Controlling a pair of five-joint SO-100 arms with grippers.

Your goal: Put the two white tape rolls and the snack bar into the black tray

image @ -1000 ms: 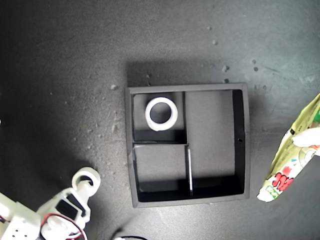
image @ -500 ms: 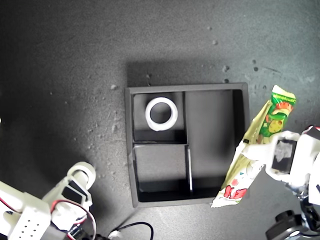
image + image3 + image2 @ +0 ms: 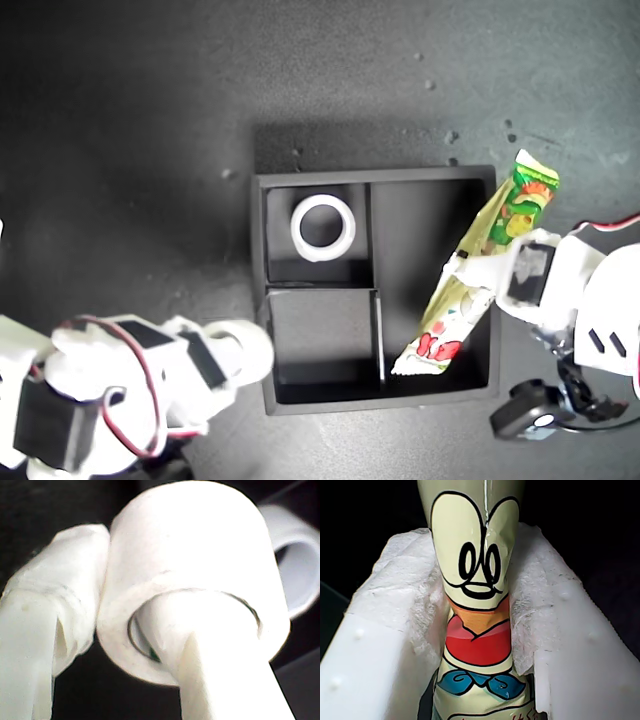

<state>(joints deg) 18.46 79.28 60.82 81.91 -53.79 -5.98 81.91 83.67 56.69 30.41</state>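
Note:
The black tray [image 3: 262, 300] lies at the centre of the exterior view. One white tape roll [image 3: 322, 227] [image 3: 295, 555] rests flat in its small far compartment. My second gripper [image 3: 235, 358] [image 3: 130, 605] is shut on the other white tape roll [image 3: 252, 346] [image 3: 200, 545], one finger through its core, just outside the tray's wall on the exterior view's left. My first gripper [image 3: 475, 278] [image 3: 477, 630] is shut on the snack bar [image 3: 450, 300] [image 3: 477, 580]. The bar hangs tilted over the long compartment, its upper end past the tray's wall on the exterior view's right.
The small near compartment [image 3: 322, 335] holds nothing. A black knob [image 3: 528, 420] and cables of the first arm sit near the tray's corner at the exterior view's lower right. The second arm's body [image 3: 90, 400] fills that view's lower left. Pale specks dot the dark tabletop [image 3: 150, 150].
My first gripper has carried the snack bar leftward in the exterior view, from beside the tray to over its long compartment. My second gripper has moved its tape roll rightward, up to the tray's wall.

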